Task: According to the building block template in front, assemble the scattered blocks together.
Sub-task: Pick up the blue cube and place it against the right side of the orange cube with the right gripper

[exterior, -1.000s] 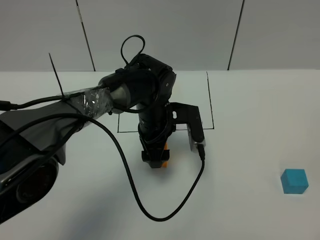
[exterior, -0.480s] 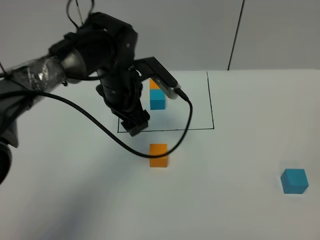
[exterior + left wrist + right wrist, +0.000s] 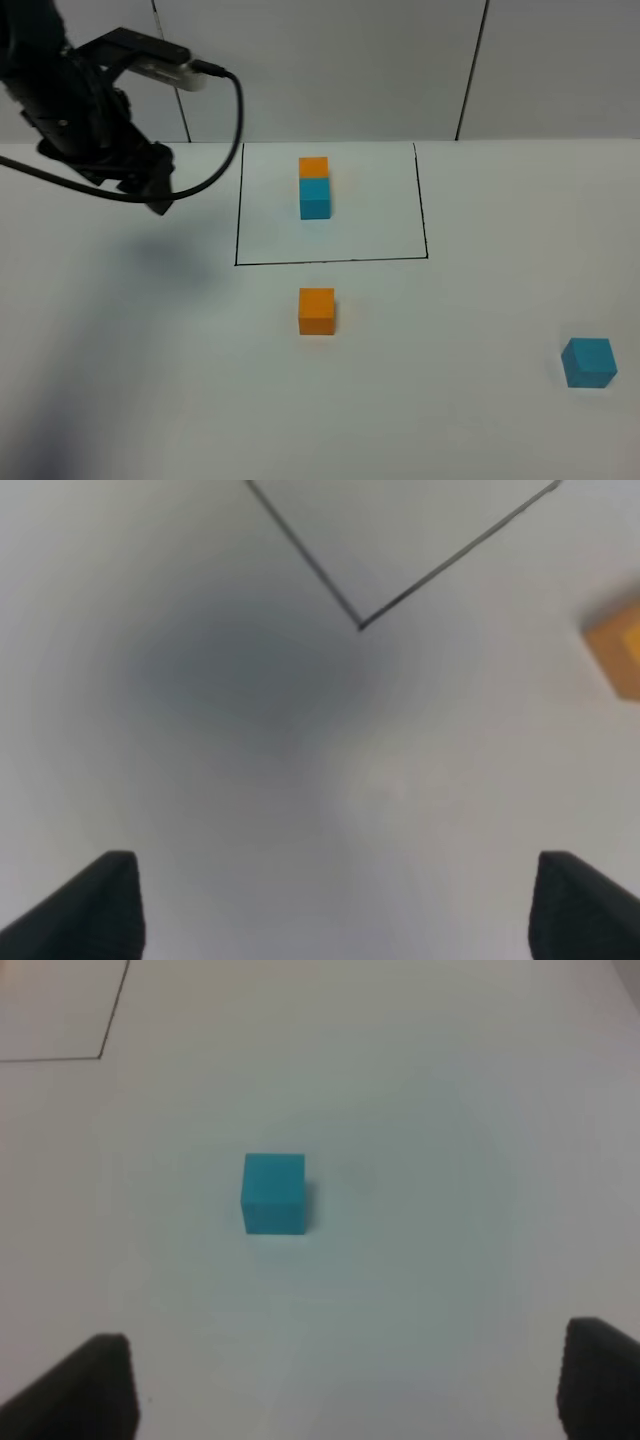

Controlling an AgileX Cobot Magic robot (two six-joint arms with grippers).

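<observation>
One orange cube (image 3: 317, 310) lies well apart from our released left pincer (image 3: 335, 885); we see the cyan cube (image 3: 274, 1193) ahead of our released right pincer (image 3: 348, 1365), untouched.

Matt finishes nearly throughout; slight sheen on the cable.
The white smooth tabletop (image 3: 480, 300) is looking matt; the loose orange cube (image 3: 317, 311) and loose cyan-blue cube (image 3: 588, 362) are showing plain matt faces, likewise the black-framed orange-and-cyan pair (image 3: 314, 187); the black arm casing (image 3: 75, 100) is reading as dull hard plastic, its black cable (image 3: 240, 110) looking smooth and faintly glossy.
</observation>
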